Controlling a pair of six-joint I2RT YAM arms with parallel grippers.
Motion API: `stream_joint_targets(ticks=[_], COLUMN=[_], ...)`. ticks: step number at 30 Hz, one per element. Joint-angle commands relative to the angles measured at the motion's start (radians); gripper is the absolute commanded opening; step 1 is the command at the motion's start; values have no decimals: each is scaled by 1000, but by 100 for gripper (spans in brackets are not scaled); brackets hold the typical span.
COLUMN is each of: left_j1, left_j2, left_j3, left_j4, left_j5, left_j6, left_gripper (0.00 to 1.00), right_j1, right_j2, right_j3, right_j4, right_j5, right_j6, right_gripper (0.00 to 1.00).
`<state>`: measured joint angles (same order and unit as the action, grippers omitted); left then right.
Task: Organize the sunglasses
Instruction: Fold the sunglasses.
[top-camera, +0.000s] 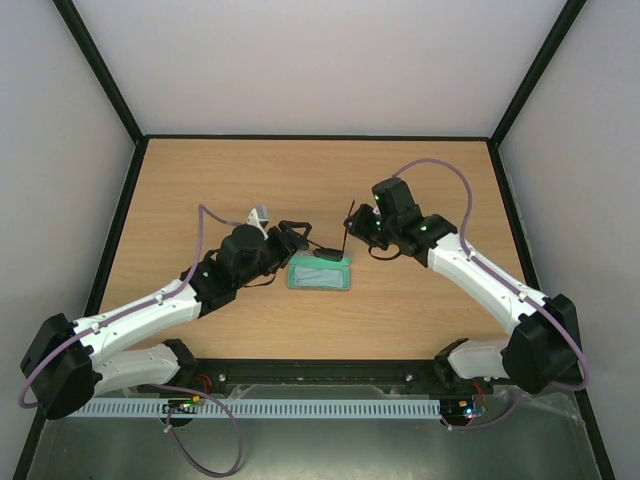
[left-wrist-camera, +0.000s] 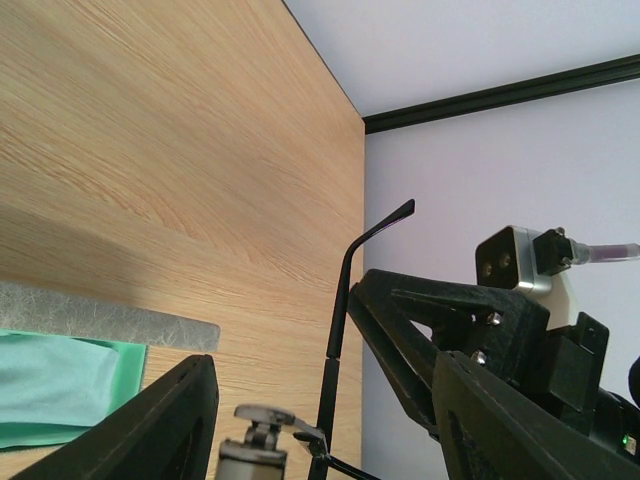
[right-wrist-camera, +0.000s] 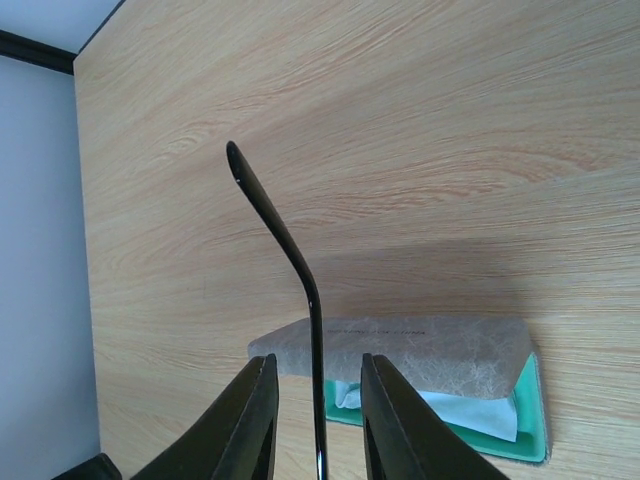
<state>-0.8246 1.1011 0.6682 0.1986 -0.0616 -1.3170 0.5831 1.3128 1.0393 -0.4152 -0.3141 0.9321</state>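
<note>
The sunglasses (top-camera: 328, 252) sit at the far edge of the open grey case (top-camera: 320, 276), one thin black temple arm standing upright. My left gripper (top-camera: 303, 238) is just left of them. In the left wrist view its jaws (left-wrist-camera: 322, 410) stand wide apart, with a nose pad (left-wrist-camera: 262, 414) and the temple arm (left-wrist-camera: 343, 300) between them and not touched. My right gripper (top-camera: 360, 232) is on the right. In the right wrist view it (right-wrist-camera: 318, 410) is open around the temple arm (right-wrist-camera: 290, 250), with a gap on each side. What holds the sunglasses up is hidden.
The case shows its grey textured lid (right-wrist-camera: 420, 345) and its teal inside, with a light blue cloth (right-wrist-camera: 470, 410) in it. My right gripper's black body (left-wrist-camera: 440, 320) is close in the left wrist view. Bare wooden table (top-camera: 240, 180) lies all around, with black frame edges and white walls.
</note>
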Motion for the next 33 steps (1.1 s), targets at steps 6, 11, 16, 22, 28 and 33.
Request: stream_joint_targets(ticks=[6, 11, 16, 22, 28, 33], left_j1=[3, 18, 36, 39, 40, 40], left_j2=[-43, -49, -51, -55, -35, -17], left_j3=[19, 31, 46, 38, 28, 37], left_j4=[-17, -27, -47, -58, -36, -30], left_j5=[2, 61, 138, 167, 195, 215], left_j6=[13, 24, 50, 55, 53, 62], left_gripper=[61, 61, 61, 61, 60, 60], right_j1=[-95, -134, -134, -132, -65, 30], right_j2=[-133, -117, -55, 4, 68, 131], right_j3=[-30, -100, -83, -7, 74, 140], right_j4=[-95, -75, -59, -92, -122, -131], right_j5=[44, -17, -97, -138, -149, -138], right_j6=[-90, -136, -186, -223, -243, -241], right_gripper=[21, 12, 11, 11, 11, 9])
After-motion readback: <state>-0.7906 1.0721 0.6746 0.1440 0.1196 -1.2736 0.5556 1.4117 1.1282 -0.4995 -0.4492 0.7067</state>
